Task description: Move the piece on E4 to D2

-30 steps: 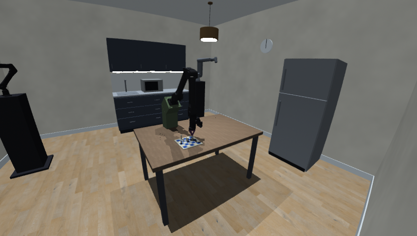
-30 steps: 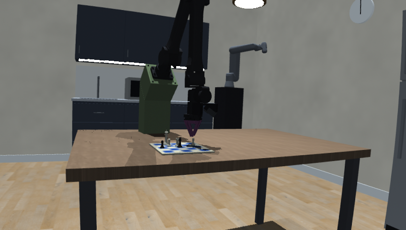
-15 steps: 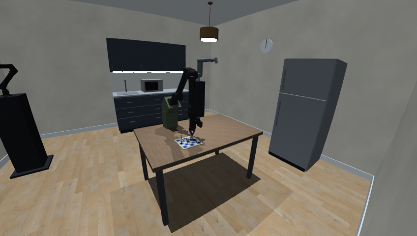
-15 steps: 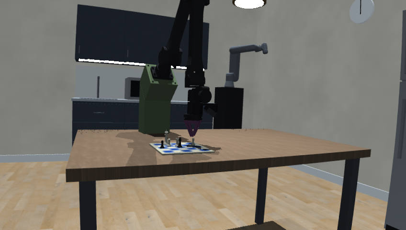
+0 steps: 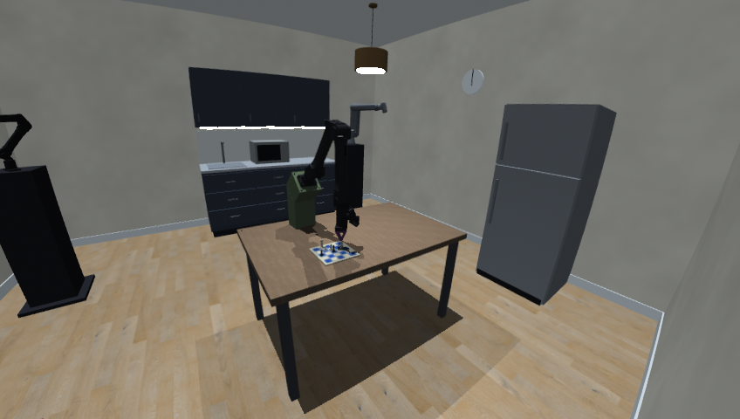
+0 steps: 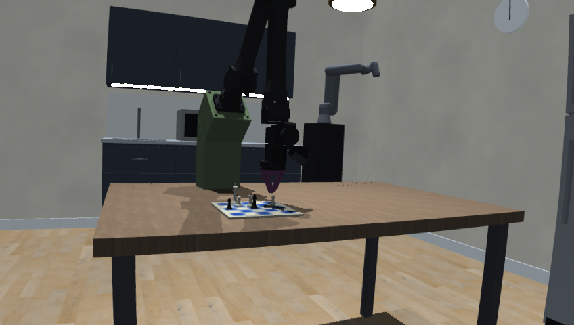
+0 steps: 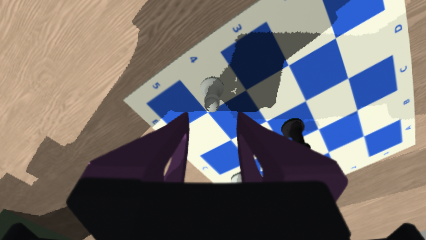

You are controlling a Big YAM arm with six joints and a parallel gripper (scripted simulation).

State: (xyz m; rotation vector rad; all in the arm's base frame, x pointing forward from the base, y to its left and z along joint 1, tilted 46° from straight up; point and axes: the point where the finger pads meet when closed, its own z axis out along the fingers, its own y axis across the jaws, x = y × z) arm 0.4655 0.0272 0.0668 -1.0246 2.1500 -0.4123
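Note:
The small blue-and-cream chessboard [image 5: 353, 254] [image 6: 281, 212] [image 7: 350, 55] lies on the wooden table [image 5: 405, 233] [image 6: 382, 209]. A white pawn [image 7: 212, 92] [image 6: 273, 200] stands upright near the board's edge by the digit 4, on the E row. My gripper [image 7: 213, 120] [image 6: 272, 189] [image 5: 340, 237] hangs a little above this pawn with its purple fingers partly open and nothing between them. A black piece [image 7: 293, 128] stands to the right of the fingers in the wrist view. Another white piece [image 7: 235, 176] is half hidden behind the right finger.
Two black pieces [image 6: 229, 204] [image 6: 253, 201] and some white pieces [image 6: 235, 192] stand on the board's left part. The arm's green base [image 5: 302, 204] [image 6: 219, 153] stands on the table behind the board. A fridge [image 5: 539, 197] stands at the right wall.

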